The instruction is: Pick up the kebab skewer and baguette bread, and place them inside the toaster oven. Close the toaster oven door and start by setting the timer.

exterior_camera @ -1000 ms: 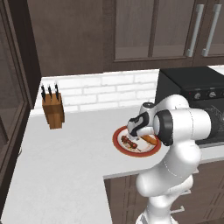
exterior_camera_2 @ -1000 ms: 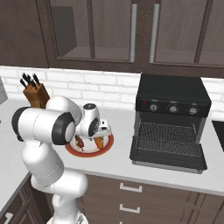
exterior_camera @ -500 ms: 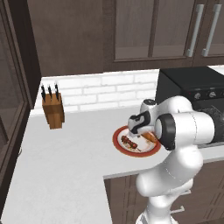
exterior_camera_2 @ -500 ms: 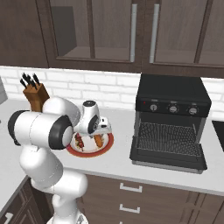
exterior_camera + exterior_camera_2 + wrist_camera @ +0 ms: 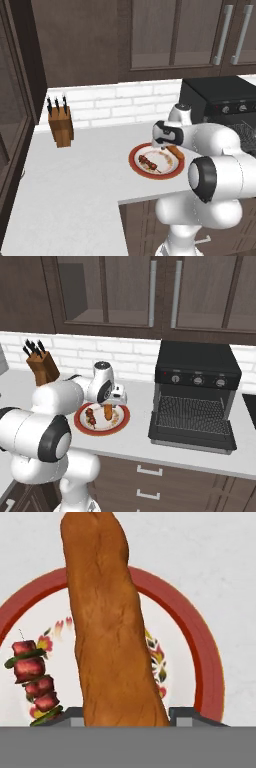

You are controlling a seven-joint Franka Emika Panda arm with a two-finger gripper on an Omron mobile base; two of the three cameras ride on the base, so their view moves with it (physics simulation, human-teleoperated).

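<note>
The baguette bread (image 5: 110, 622) is a long orange-brown loaf lifted just above the red-rimmed plate (image 5: 210, 662), and my gripper (image 5: 127, 714) is shut on its near end, one finger against each side. From the sides, the gripper (image 5: 111, 403) sits low over the plate (image 5: 80, 423) with the baguette (image 5: 107, 412) beneath it. The kebab skewer (image 5: 35, 679), with dark red chunks, lies on the plate beside the loaf, also seen as the skewer (image 5: 149, 162) left of the baguette (image 5: 175, 151). The toaster oven (image 5: 197, 363) stands to the right with its door (image 5: 192, 438) dropped open.
A wooden knife block (image 5: 60, 127) stands at the back left of the white counter near the brick wall. Dark wall cabinets hang above. The oven's knobs (image 5: 198, 380) run along its top front. The counter's front edge lies just below the plate (image 5: 135, 167).
The jaws have narrowed onto the baguette. The arm's elbow has moved well down and outward, while the hand stays over the plate.
</note>
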